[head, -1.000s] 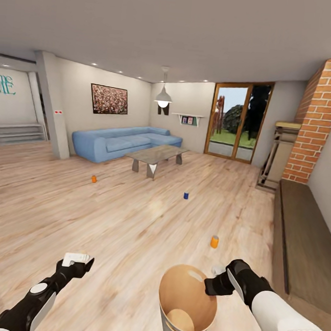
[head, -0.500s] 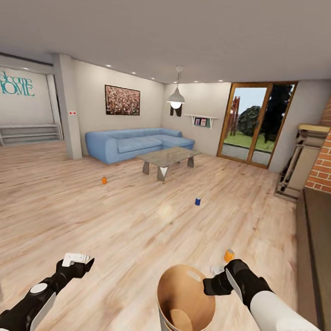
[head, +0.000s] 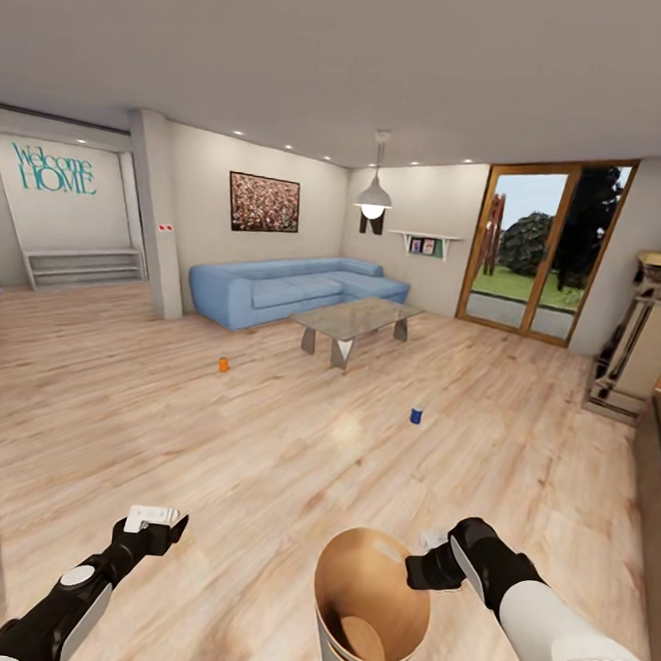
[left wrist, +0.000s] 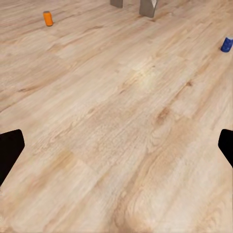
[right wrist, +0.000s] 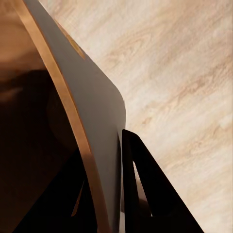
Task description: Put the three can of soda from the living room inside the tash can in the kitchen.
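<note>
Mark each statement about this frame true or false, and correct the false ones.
1. The right gripper grips the bin by its rim. True.
2. The blue can lies inside the bin. False: it stands on the wood floor, well beyond the bin.
3. The left gripper holds an orange can. False: it is open and empty; the orange can stands on the floor in front of the sofa.
4. The bin holds no cans. True, as far as its tan inside shows in the head view.
5. The coffee table stands between the sofa and the blue can. True.
</note>
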Available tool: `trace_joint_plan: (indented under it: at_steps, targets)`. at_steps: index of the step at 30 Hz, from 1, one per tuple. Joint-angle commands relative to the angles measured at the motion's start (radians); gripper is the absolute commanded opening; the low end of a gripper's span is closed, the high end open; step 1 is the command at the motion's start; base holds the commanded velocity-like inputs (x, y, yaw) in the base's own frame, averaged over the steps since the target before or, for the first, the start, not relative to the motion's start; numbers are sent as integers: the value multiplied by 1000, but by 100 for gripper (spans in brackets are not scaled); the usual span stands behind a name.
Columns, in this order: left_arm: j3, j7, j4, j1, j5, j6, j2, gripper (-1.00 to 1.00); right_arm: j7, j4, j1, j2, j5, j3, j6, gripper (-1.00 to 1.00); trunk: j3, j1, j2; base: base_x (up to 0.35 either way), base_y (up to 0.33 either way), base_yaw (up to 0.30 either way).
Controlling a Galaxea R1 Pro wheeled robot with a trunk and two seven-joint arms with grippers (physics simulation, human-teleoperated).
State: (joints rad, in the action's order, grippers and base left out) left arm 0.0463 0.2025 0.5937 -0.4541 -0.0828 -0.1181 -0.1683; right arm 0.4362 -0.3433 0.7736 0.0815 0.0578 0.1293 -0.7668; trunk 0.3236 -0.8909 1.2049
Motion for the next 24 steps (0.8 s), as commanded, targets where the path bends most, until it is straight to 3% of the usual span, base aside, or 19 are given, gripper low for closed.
trace_joint_plan:
  at_steps: [1, 24]
  targets:
    - [0, 0, 0, 0, 0, 0, 0, 100, 7, 0, 1, 0, -21, -5, -5, -100, 0, 0, 0, 326, 0, 102]
    - [0, 0, 1, 0, 0, 0, 1, 100, 9, 0, 0, -2, -22, -5, 1, -100, 0, 0, 0, 326, 0, 17]
